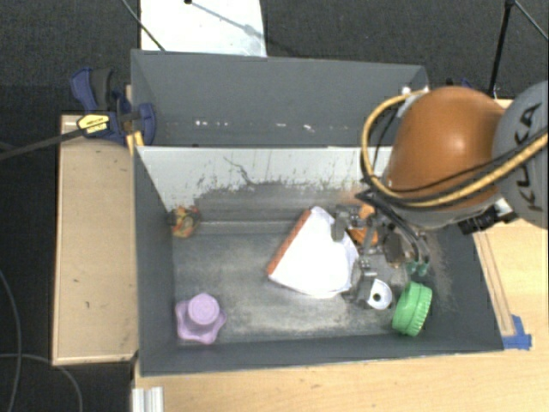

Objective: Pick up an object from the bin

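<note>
Bin (244, 303): white cloth (316, 263), purple toy (200, 318), green cap (413, 309)

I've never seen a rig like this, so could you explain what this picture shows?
One camera looks down into a grey metal bin. The orange dome-shaped cover at the right belongs to a robot arm. Under it, the arm's gripper is down in the bin's right part, next to a white crumpled thing with an orange edge and a green ridged round cap. Farther left lie a purple flower-shaped plastic piece and a small brownish bit. Whether the gripper holds anything cannot be told.
</note>
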You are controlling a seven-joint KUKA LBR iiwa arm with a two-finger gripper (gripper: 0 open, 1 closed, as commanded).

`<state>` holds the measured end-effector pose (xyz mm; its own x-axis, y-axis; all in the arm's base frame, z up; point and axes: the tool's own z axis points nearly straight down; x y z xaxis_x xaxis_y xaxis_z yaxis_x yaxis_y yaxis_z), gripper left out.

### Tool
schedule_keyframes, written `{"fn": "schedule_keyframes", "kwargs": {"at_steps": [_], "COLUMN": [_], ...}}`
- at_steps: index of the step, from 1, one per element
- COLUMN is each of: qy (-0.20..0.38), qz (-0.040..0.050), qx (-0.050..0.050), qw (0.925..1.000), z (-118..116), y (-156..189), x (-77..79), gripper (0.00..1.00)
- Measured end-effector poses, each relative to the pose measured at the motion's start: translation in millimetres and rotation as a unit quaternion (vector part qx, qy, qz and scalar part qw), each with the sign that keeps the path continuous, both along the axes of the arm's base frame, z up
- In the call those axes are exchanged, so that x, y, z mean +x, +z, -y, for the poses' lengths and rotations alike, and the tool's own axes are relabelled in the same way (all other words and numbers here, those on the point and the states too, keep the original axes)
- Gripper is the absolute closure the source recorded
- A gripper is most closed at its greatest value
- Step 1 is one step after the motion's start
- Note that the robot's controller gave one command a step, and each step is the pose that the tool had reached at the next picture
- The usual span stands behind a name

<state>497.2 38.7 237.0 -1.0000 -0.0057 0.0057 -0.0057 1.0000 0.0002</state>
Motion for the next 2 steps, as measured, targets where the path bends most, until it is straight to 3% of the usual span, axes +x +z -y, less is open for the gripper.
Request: {"fn": "schedule_keyframes", "kwargs": {"at_steps": [1,2], "qy": [-0.001,0.018], "qz": [0.0041,0.0077], "qx": [0.0,0.0], "qw": [1.0,0.9998], "z": [0,4], "y": [4,-45], "x": [1.5,0.4], "gripper": [0.0,0.0]}}
